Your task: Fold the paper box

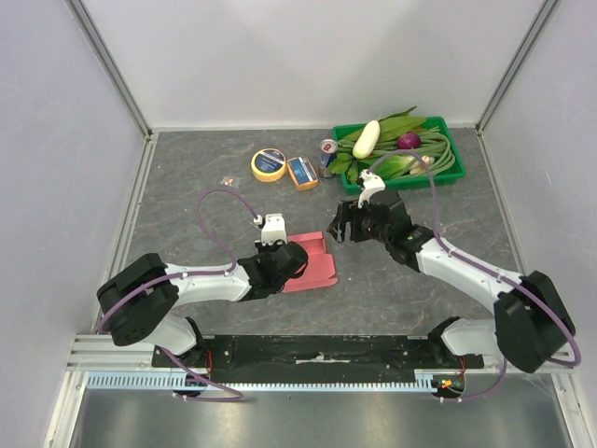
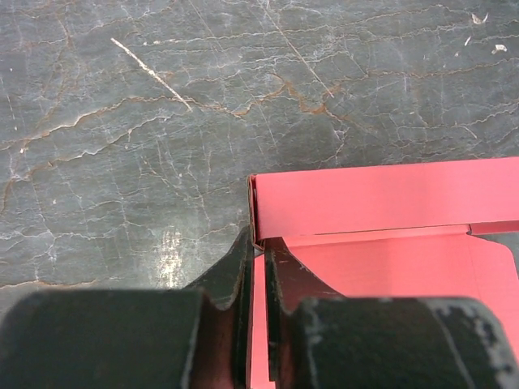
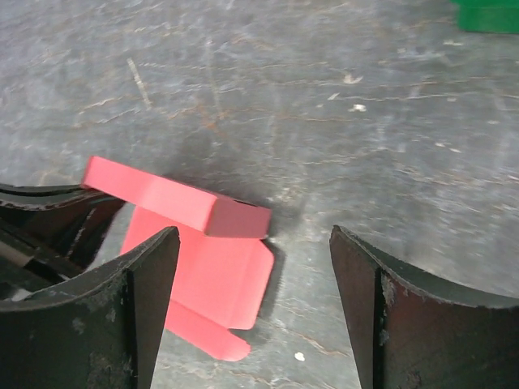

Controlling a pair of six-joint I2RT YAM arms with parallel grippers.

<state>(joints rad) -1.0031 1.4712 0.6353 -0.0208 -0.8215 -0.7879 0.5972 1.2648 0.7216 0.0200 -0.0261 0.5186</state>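
Observation:
The paper box [image 1: 313, 261] is pink-red card, partly folded, lying on the grey table near the middle. My left gripper [image 1: 291, 262] is shut on the box's left wall; in the left wrist view its jaws pinch the thin card edge [image 2: 261, 267], with a folded wall [image 2: 381, 198] standing beyond. My right gripper [image 1: 338, 227] is open and empty, hovering just above and right of the box. In the right wrist view the box [image 3: 211, 267] lies between and beyond its left finger [image 3: 150, 275], with one raised wall and a loose flap.
A green tray [image 1: 450, 174] of vegetables stands at the back right. A can [image 1: 328, 155], a small blue-and-orange box [image 1: 302, 173] and a yellow tape roll [image 1: 269, 164] sit at the back middle. Walls enclose the table on three sides.

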